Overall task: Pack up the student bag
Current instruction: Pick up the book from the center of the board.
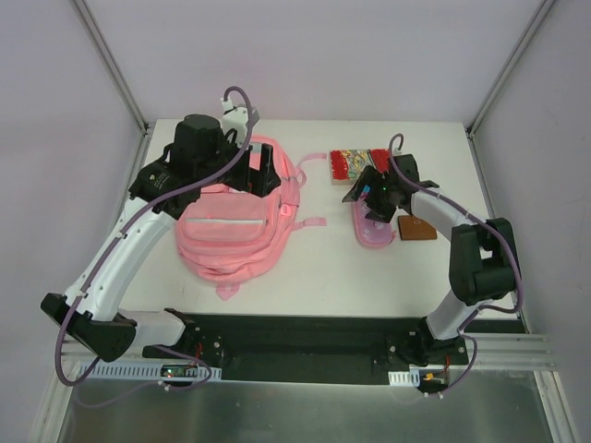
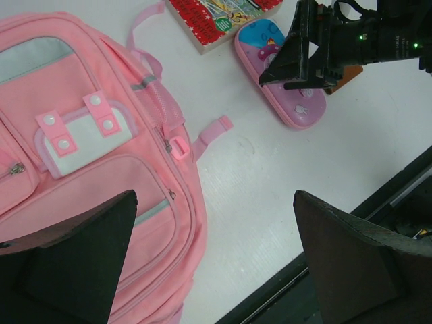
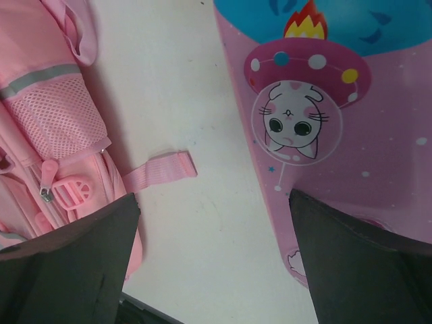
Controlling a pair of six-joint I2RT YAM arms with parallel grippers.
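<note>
**White tabletop, pink bag at left, both claws released**

White table point(image 1: 323, 277) inside pale walls, with a black rail along the near edge.

Left half: the large pink fabric student bag point(image 1: 231, 231) lies flat on the table, front up. A grey zip strip point(image 1: 226, 221) runs across its front. The left wrist view shows a white-and-pink buckle tab point(image 2: 81, 135) on a front pocket. The left gripper point(image 1: 257, 171) hangs over the bag's far right corner. Its jaws are spread wide and released, with nothing between them. In its own camera, one finger point(image 2: 81, 263) is in front of the bag's front, and the other is in front of bare table and the black rail.

Middle: a thin pink strap point(image 1: 309, 222) trails from the bag's right side onto bare table. It is apart from the case.

Right half: a red patterned flat book point(image 1: 351, 164) lies at the far side. Just near of it is a small pink oval pencil case with cartoon print point(image 1: 372, 229). A small brown flat block point(image 1: 417, 228) sits just right of the case. The right gripper point(image 1: 369, 198) is above the case's far end, jaws spread and released, gripping nothing. Its camera shows a cat-in-saucer print on the case point(image 3: 337, 121). One finger point(image 3: 358, 263) is in front of the case. Whether it touches the case cannot be told.
</note>
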